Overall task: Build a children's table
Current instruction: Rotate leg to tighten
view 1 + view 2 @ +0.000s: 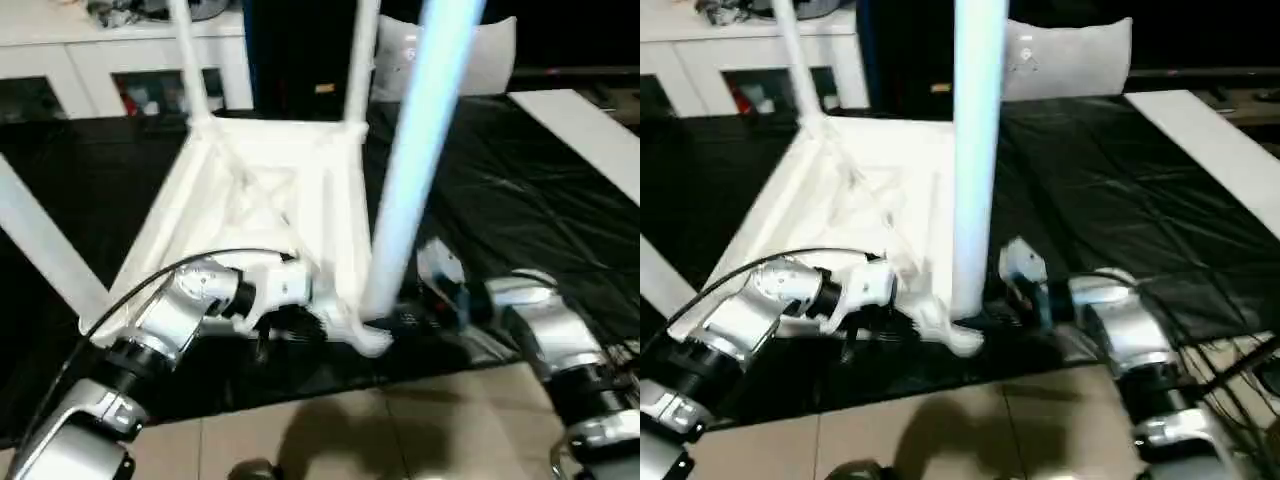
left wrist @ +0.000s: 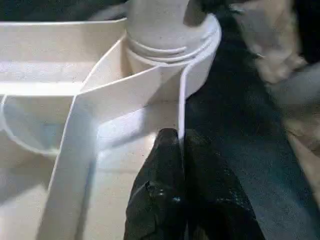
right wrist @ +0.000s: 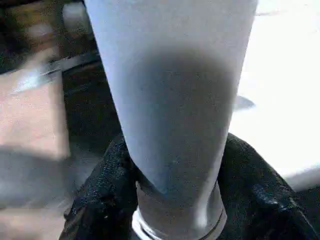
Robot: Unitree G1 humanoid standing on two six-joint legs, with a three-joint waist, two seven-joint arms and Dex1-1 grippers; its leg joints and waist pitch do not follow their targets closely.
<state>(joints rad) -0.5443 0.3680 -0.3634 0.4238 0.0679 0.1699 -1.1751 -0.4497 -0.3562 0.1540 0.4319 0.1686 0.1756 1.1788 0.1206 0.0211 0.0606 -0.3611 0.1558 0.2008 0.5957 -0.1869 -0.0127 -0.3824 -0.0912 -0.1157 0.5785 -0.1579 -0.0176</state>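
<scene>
Sockets at the corners of the upturned table top [image 1: 262, 200] hold the legs: two far legs stand up behind, and the near leg [image 1: 415, 160] sits in the near corner socket [image 2: 172, 55] — its upper end is cut off by the frame. The table lies on a black sheet [image 1: 520, 220]. The left gripper [image 2: 181, 165] is pinched together on the thin rim beside that socket. The right gripper [image 3: 175, 200] has its black fingers [image 3: 107, 185] clamped around the near leg's base.

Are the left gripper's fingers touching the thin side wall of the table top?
Touching. In the left wrist view the two black fingers pinch the table top's thin side wall between them, near the corner socket.
</scene>
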